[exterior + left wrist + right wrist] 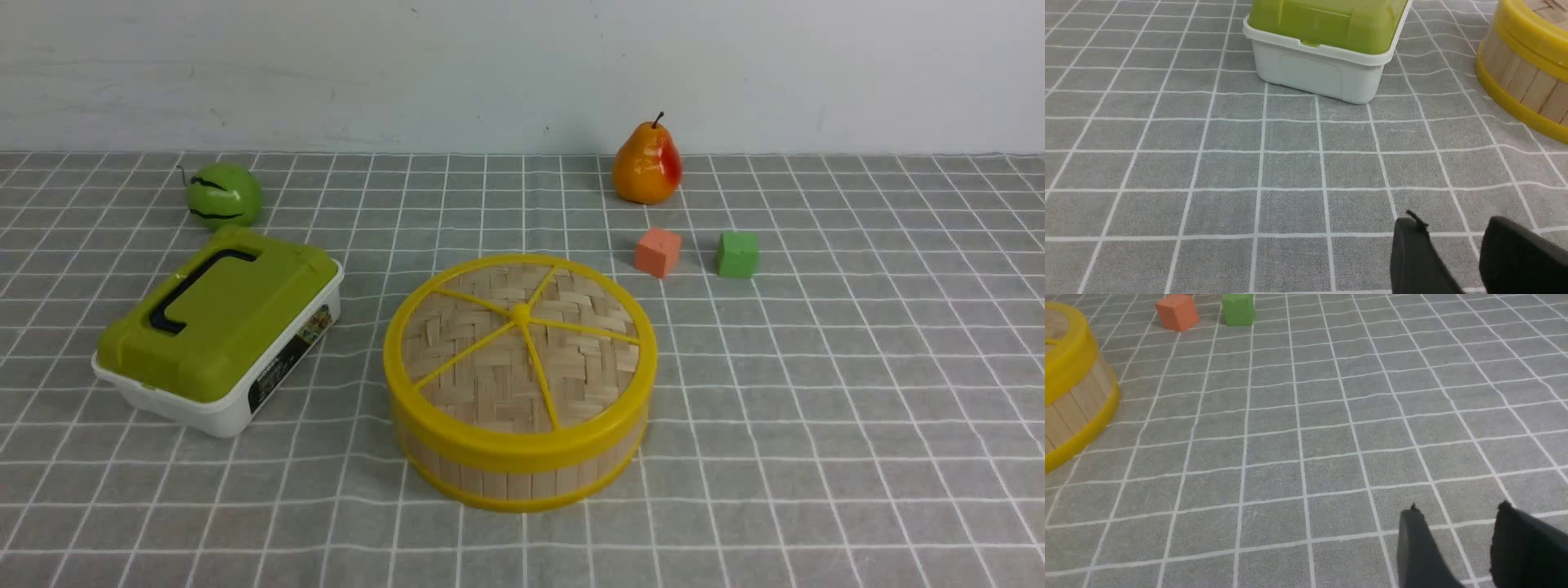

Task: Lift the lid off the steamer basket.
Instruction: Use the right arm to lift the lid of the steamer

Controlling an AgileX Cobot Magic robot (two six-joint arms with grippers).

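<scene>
The steamer basket [522,465] stands near the middle of the checked cloth, a round tub with bamboo slat walls and yellow rims. Its lid [490,367] lies flat on top, woven bamboo with yellow spokes and a centre knob. Neither arm shows in the front view. The left wrist view has the left gripper [1453,224] low over bare cloth, open with nothing between its dark fingers; the basket's wall [1523,81] is far off to one side. The right gripper [1457,510] also hangs open and empty over cloth, well away from the basket [1073,404].
A white box with a green lid [220,335] sits left of the basket, a green melon-like ball [223,194] behind it. A pear [647,163], an orange cube [658,251] and a green cube [737,254] lie at the back right. A pale wall closes the far edge.
</scene>
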